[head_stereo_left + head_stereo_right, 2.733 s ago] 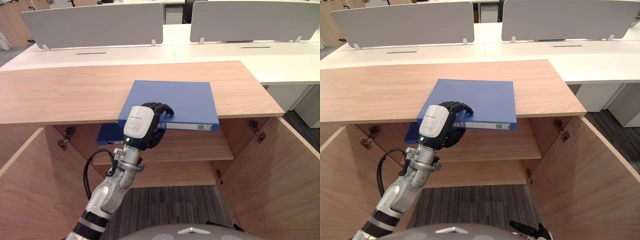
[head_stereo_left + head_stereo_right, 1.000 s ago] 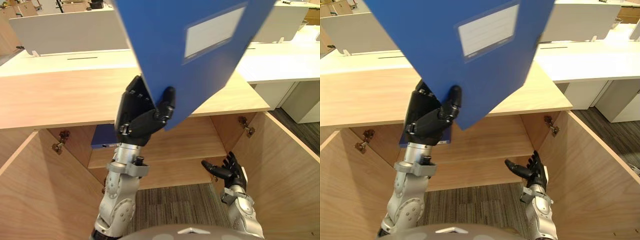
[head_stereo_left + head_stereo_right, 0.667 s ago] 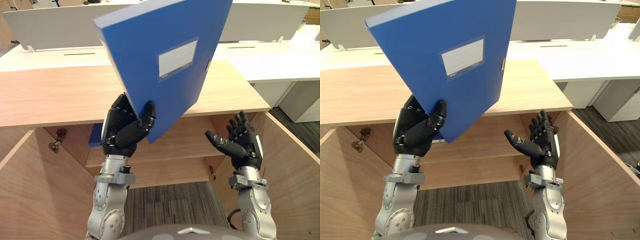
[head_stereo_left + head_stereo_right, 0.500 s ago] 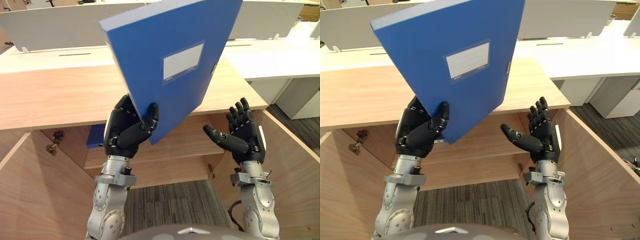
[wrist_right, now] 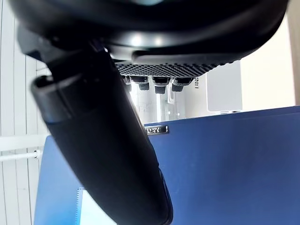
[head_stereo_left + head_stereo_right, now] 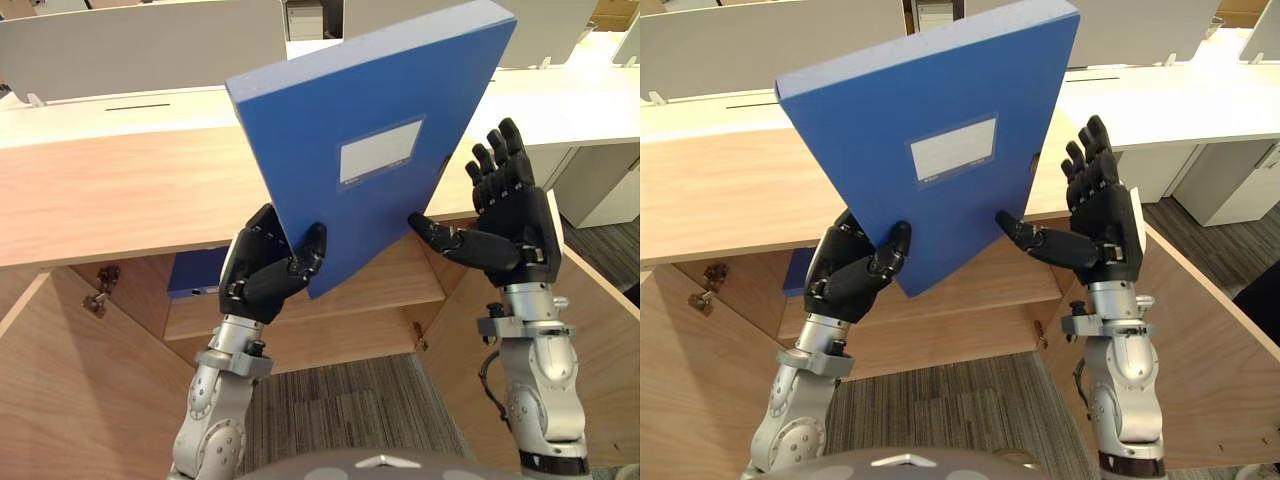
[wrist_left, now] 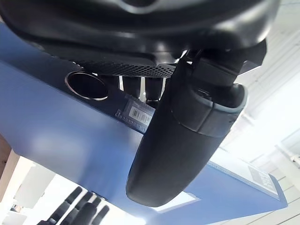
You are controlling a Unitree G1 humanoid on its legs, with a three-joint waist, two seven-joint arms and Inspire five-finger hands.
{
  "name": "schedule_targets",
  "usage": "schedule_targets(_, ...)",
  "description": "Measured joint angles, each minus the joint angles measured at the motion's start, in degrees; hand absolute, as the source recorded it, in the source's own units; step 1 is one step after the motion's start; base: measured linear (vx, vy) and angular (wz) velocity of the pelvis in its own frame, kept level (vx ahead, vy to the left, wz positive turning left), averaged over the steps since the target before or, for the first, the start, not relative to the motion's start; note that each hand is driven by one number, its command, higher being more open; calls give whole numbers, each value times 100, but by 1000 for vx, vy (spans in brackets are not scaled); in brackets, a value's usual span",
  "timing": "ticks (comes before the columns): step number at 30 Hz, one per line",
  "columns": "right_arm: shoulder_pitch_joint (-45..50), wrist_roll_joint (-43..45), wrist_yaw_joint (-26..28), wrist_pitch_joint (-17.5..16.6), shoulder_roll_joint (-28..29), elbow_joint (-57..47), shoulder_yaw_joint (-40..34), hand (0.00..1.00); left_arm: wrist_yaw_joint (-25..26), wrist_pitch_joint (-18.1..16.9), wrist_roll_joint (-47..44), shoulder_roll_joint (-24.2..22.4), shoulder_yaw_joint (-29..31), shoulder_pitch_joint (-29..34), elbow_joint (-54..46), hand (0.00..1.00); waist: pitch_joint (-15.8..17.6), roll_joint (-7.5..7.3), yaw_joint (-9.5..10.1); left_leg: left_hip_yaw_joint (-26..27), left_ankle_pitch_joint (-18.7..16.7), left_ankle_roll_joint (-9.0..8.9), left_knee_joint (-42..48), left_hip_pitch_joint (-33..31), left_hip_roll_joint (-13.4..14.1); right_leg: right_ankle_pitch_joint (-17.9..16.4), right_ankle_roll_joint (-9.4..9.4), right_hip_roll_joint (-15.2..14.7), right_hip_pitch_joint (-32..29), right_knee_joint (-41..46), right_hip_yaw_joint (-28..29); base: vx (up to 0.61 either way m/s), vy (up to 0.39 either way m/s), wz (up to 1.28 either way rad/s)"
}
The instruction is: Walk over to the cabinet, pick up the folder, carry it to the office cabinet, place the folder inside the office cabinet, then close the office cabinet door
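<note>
Left eye view: one blue folder (image 6: 370, 150) is up in the air over the cabinet top (image 6: 120, 190), stood on its lowest corner, labelled face toward the camera, long axis left to right and rising to the right. Left hand (image 6: 265, 280) curls round that low corner, thumb on the face. Right hand (image 6: 505, 235) has straight, spread fingers and holds nothing, thumb tip at the folder's right edge. A second blue folder (image 6: 195, 272) lies on the shelf (image 6: 380, 290), so two folders. Two cabinet doors (image 6: 70, 390) open

Right eye view: same layout

Left wrist view: thumb across the folder, one ring hole (image 7: 86, 86) just beside it

Right wrist view: thumb lies over the folder face, fingers straight
</note>
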Motion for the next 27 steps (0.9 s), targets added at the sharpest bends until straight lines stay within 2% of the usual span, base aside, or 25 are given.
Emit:
schedule_targets(6,-362,-33,207,0,-468,94,16,100,-97,34,-46,264,7,-40,420,0,4,2,1,-1,0,0,4,-40,0,41,3,0,-3,-61,-5,0,0,0)
schedule_targets(10,-643,-31,342,0,-809,467,98,100,-128,145,-48,442,10,-100,558,0,9,-6,9,-6,0,0,4,-46,-3,45,2,-4,-3,-63,-13,0,0,0)
schedule_targets(17,-1009,61,720,4,-1319,1316,312,100,-356,146,-117,649,81,-440,757,0,6,-3,25,-27,1,0,7,-82,-9,48,2,-12,0,-65,-38,0,0,0)
schedule_targets(18,-1043,145,802,10,-1407,1431,334,0,-361,149,-122,681,90,-486,800,0,6,-3,25,-34,2,0,7,-87,-12,49,2,-16,1,-67,-47,0,0,0)
schedule_targets(27,-1244,469,1143,145,-1845,1983,728,0,-417,148,-158,838,240,-616,993,0,3,1,28,-102,14,19,7,-87,-48,57,14,-59,15,-76,-119,1,0,4)
